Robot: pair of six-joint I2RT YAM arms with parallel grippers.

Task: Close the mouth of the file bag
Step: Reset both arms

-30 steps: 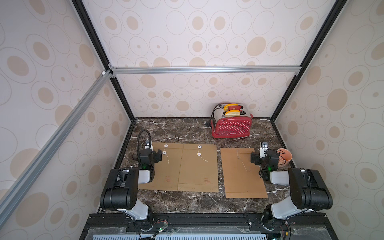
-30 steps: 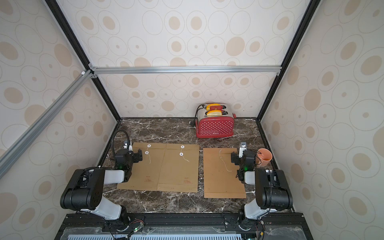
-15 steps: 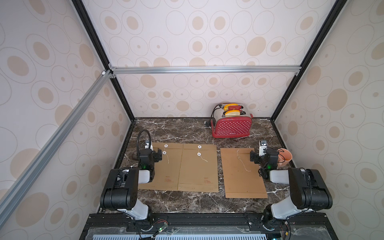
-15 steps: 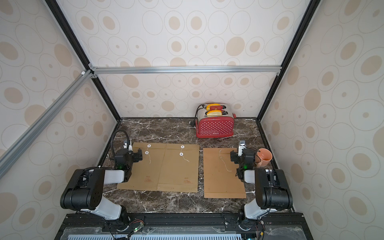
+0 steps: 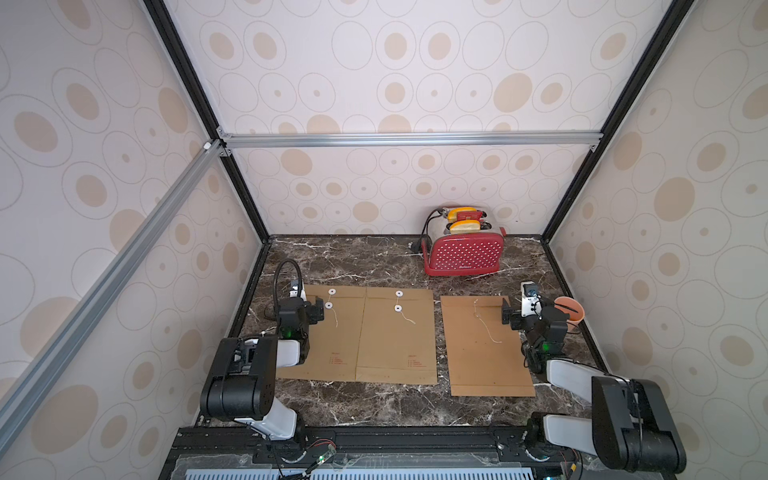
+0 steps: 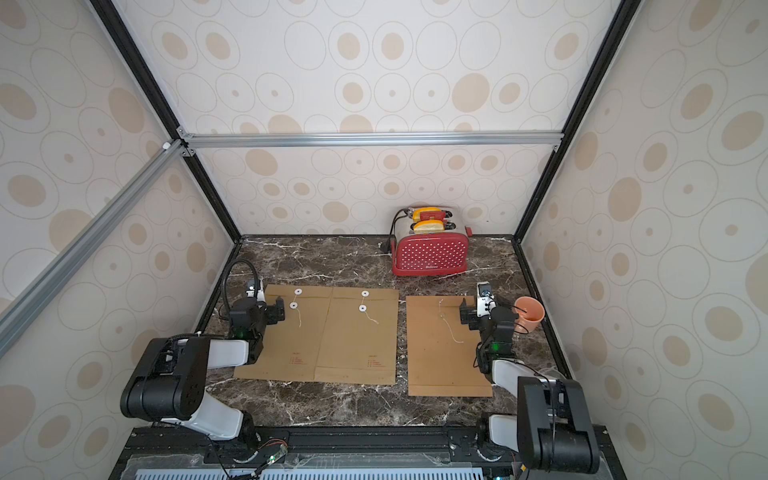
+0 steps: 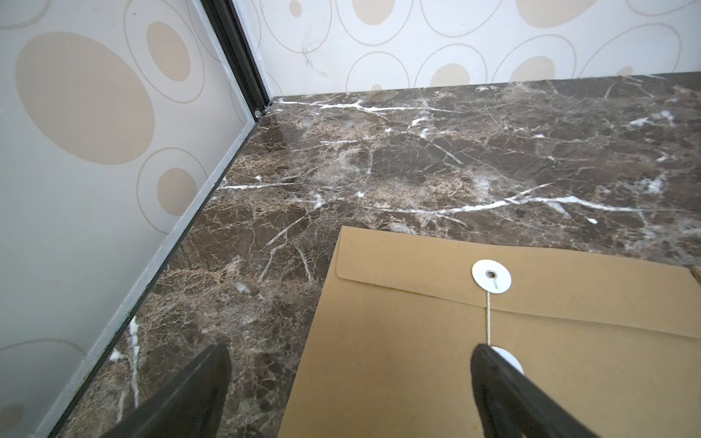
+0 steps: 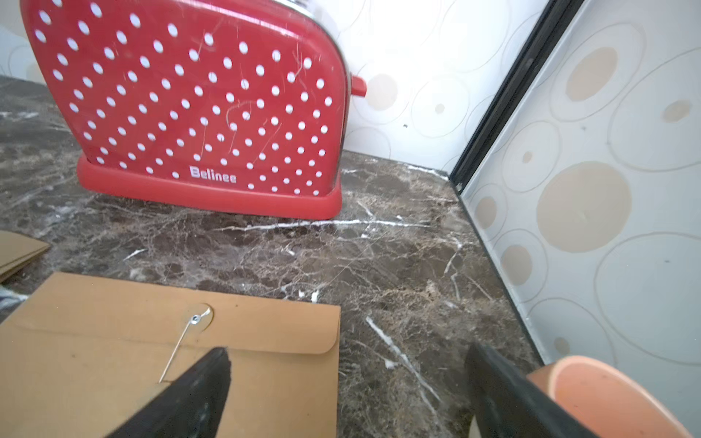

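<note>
Three brown file bags lie flat on the marble table: a left bag [image 5: 332, 345], a middle bag [image 5: 399, 336] overlapping it, and a right bag [image 5: 482, 345] on its own. Each has its flap folded down and a loose string. My left gripper [image 5: 316, 311] is open and empty over the left bag's near-wall edge. One of its fingertips [image 7: 489, 364] stands by the lower white disc [image 7: 510, 360]. My right gripper [image 5: 512, 316] is open and empty, straddling the right bag's [image 8: 113, 360] outer edge.
A red dotted toaster [image 5: 463, 253] stands at the back behind the bags. An orange cup [image 5: 569, 311] sits just outside my right gripper, close to its outer finger [image 8: 504, 390]. Side walls stand near both arms.
The right gripper has risen a little at the right bag's edge. The left arm and all the bags have not moved.
</note>
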